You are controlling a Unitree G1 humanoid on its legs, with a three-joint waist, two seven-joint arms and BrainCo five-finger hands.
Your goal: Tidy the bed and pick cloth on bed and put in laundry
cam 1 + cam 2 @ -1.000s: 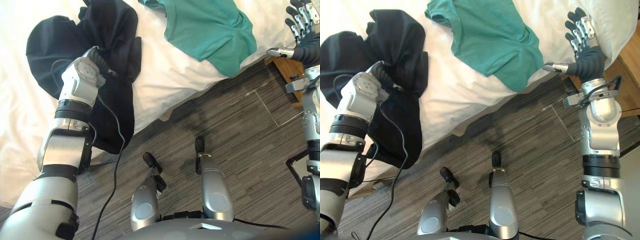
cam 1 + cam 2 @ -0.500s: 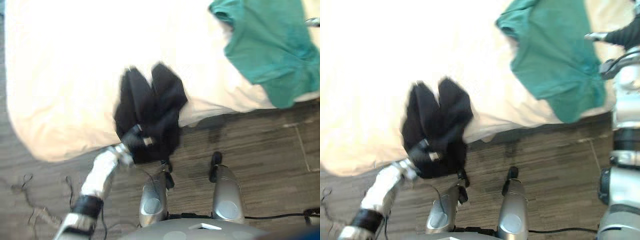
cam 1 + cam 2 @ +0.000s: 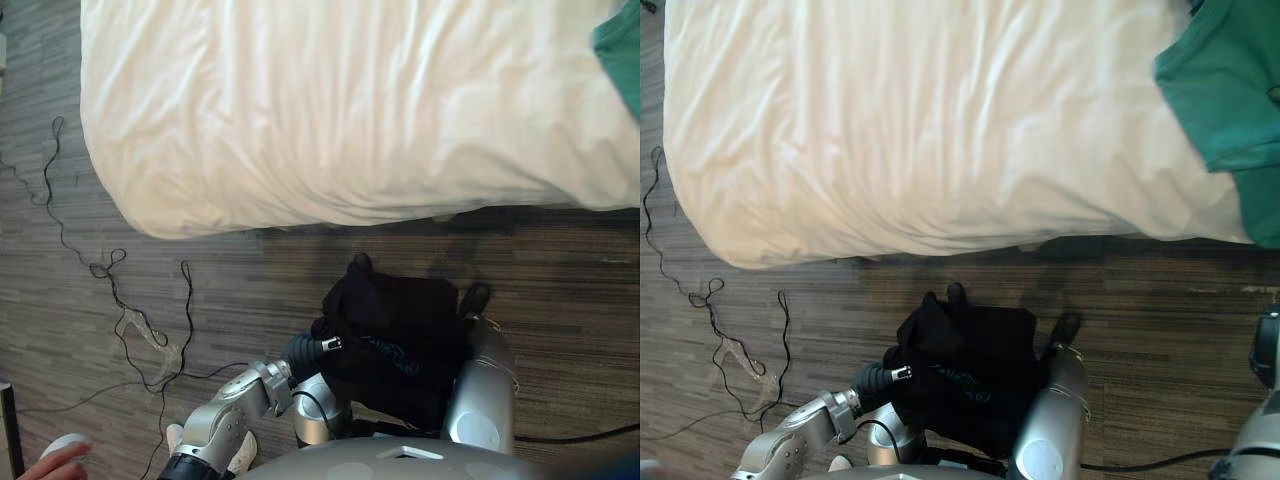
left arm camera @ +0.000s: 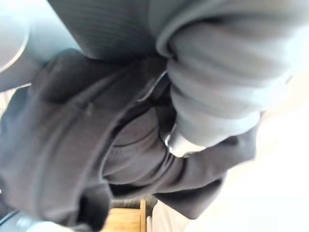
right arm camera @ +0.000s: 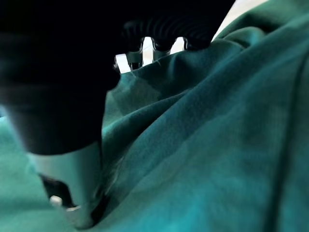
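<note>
A black cloth [image 3: 395, 345] hangs bunched over the floor in front of the bed's near edge. My left hand [image 3: 303, 351] is shut on it, and in the left wrist view the dark fabric [image 4: 87, 145] wraps right round the hand. The bed [image 3: 340, 120] carries a wrinkled white duvet. At the bed's right end lies a green cloth [image 3: 1230, 90], partly over the edge. My right hand [image 5: 67, 183] lies on that green cloth [image 5: 217, 145], whose folds rise around it.
Thin dark cables [image 3: 100, 270] trail over the grey wood-pattern floor at the left of the bed. A person's hand [image 3: 50, 462] on a white object shows at the lower left corner. Open floor [image 3: 570, 270] runs along the bed's near edge.
The camera has swung left along the bed. My left hand has pulled the black cloth off the duvet and down over the floor. The right hand has come down onto the green cloth.
</note>
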